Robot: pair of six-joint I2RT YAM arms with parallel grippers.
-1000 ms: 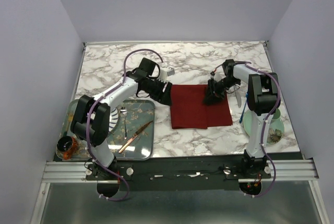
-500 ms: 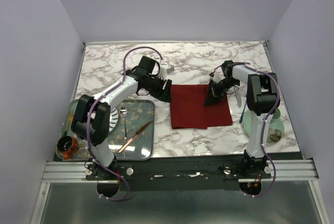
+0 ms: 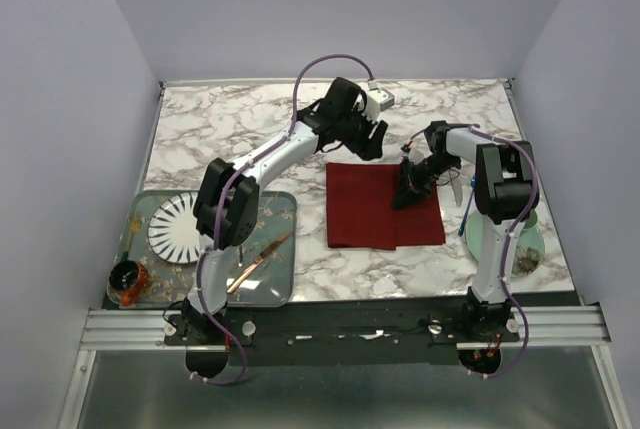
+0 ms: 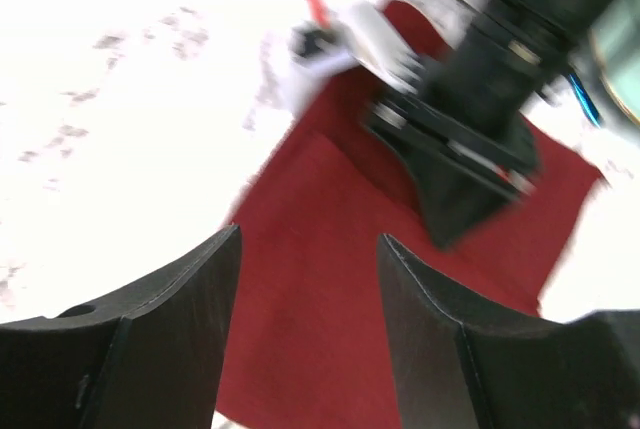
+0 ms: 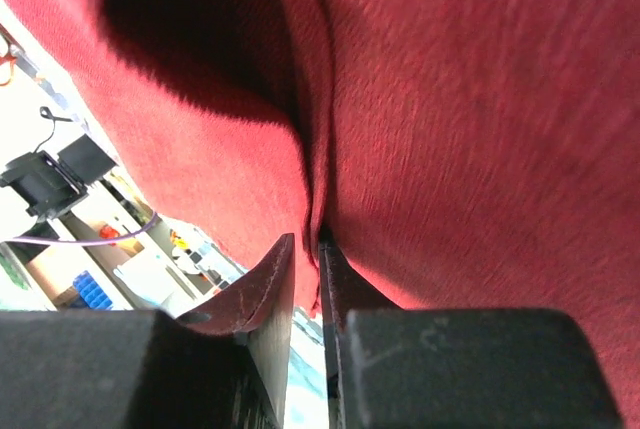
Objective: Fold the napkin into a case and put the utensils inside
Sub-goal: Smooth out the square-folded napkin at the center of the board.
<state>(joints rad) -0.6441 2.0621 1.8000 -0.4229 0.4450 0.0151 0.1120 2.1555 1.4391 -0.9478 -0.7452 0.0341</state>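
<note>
The dark red napkin [image 3: 365, 214] lies flat on the marble table as a wide folded rectangle. My right gripper [image 3: 408, 189] sits low on its right part, and in the right wrist view the gripper [image 5: 308, 239] is shut on a raised fold of the napkin [image 5: 450, 99]. My left gripper [image 3: 368, 144] hovers open past the cloth's far edge. In the left wrist view it [image 4: 310, 239] holds nothing, with the napkin [image 4: 330, 279] below. The utensils lie right of the cloth: a blue-handled fork [image 3: 467, 213] and a pale silvery utensil [image 3: 455, 189].
A pale green plate [image 3: 520, 244] sits at the right, near the right arm's base. At the left stands a patterned tray [image 3: 283, 284] holding a white ribbed plate [image 3: 175, 229] and a copper knife [image 3: 258, 261]. A dark jar [image 3: 125, 279] stands at the near left corner.
My left arm has swung from the napkin's left edge up and across to beyond its far edge, uncovering the white plate. The right gripper stays on the cloth's right part.
</note>
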